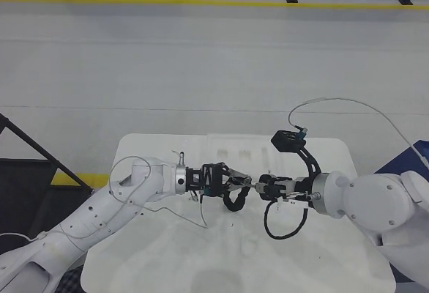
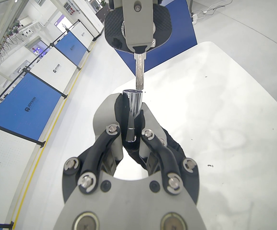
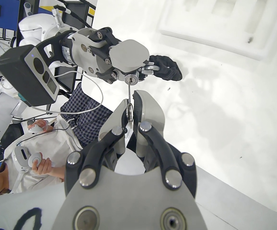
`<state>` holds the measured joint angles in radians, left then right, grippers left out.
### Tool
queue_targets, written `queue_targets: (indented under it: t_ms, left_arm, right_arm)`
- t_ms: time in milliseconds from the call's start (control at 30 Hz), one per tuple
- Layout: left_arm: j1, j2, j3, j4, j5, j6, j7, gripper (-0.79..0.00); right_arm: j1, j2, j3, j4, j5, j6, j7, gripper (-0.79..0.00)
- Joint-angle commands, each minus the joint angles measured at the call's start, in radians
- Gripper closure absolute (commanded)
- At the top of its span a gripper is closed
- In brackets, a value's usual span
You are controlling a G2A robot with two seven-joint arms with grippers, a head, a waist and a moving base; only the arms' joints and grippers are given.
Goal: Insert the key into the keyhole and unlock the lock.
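Gripping the chrome lock point(image 2: 132, 106) tightly, left fingers point(image 2: 103, 118) face right fingers point(image 3: 150, 113) pinched on the key point(image 2: 139, 75), whose tip sits at the keyhole point(image 3: 130, 80), above a white tabletop point(image 1: 222, 256) carrying a recessed foam tray point(image 3: 206, 21) at its far edge, grey floor point(image 1: 200, 73) beyond.

Head of your key point(image 2: 139, 72) hidden inside the clamped right gripper point(image 3: 129, 100), its tip at the keyhole point(image 3: 130, 79) too fine to tell whether it is in, most of your lock point(image 2: 131, 111) covered by the gripping left gripper point(image 2: 126, 107), black loop point(image 3: 167, 69) partly behind that gripper, key and lock too small to read in the top view.
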<state>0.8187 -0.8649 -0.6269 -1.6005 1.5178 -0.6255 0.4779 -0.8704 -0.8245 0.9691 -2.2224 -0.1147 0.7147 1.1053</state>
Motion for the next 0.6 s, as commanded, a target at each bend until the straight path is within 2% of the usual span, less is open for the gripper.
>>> queue_targets:
  t_ms: [0,567]
  left_arm:
    - [0.005,-0.001,-0.007,-0.001,0.002,-0.006,-0.002,0.0]
    - [0.028,-0.017,-0.051,-0.006,-0.005,-0.074,-0.032,0.0]
  right_arm:
    - [0.011,0.007,-0.008,-0.005,0.007,0.013,-0.013,0.0]
    - [0.089,0.052,-0.086,-0.017,0.076,0.058,-0.058,0.0]
